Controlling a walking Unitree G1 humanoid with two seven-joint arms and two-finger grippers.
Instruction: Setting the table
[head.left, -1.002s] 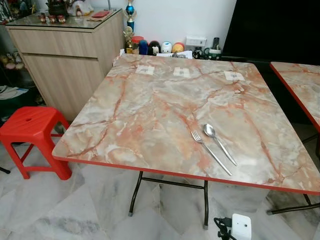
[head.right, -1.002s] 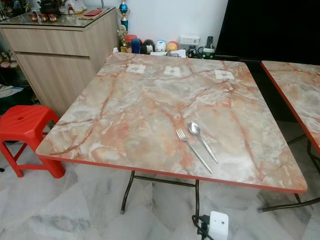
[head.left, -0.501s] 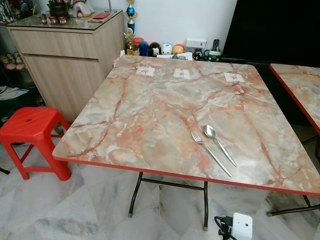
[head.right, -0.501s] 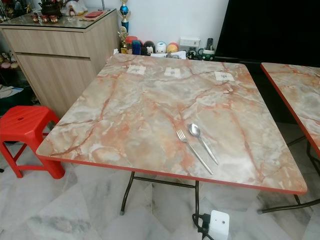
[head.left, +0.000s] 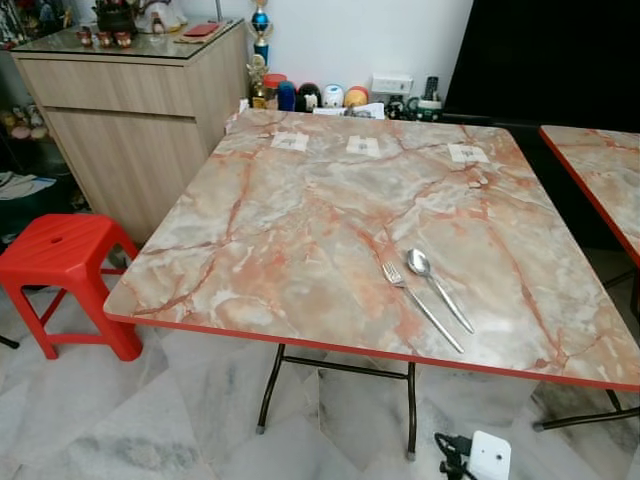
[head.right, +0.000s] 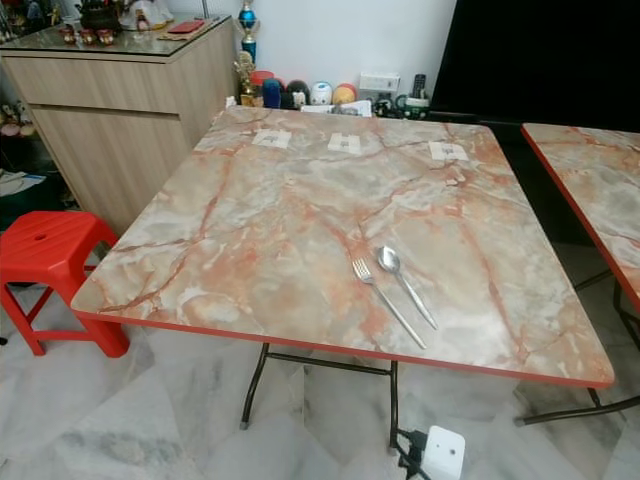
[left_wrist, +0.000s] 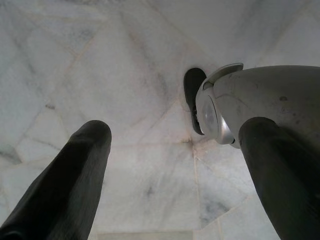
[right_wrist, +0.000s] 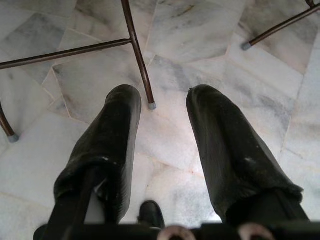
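Note:
A metal fork (head.left: 422, 306) and a spoon (head.left: 438, 288) lie side by side on the marbled table (head.left: 300, 210), near its front right part. Both arms hang below the table. In the left wrist view my left gripper (left_wrist: 175, 150) is open over the pale floor tiles, with nothing between its fingers. In the right wrist view my right gripper (right_wrist: 162, 105) is open too, pointing down at the floor by a table leg (right_wrist: 137, 55).
A red plastic stool (head.left: 62, 272) stands left of the table. A wooden cabinet (head.left: 135, 110) is behind it. A second marbled table (head.left: 600, 170) is at the right. The white box with a cable (head.left: 485, 455) in front is part of my right arm.
The camera has shifted very slightly. The fork, the spoon and the table stay as they were.

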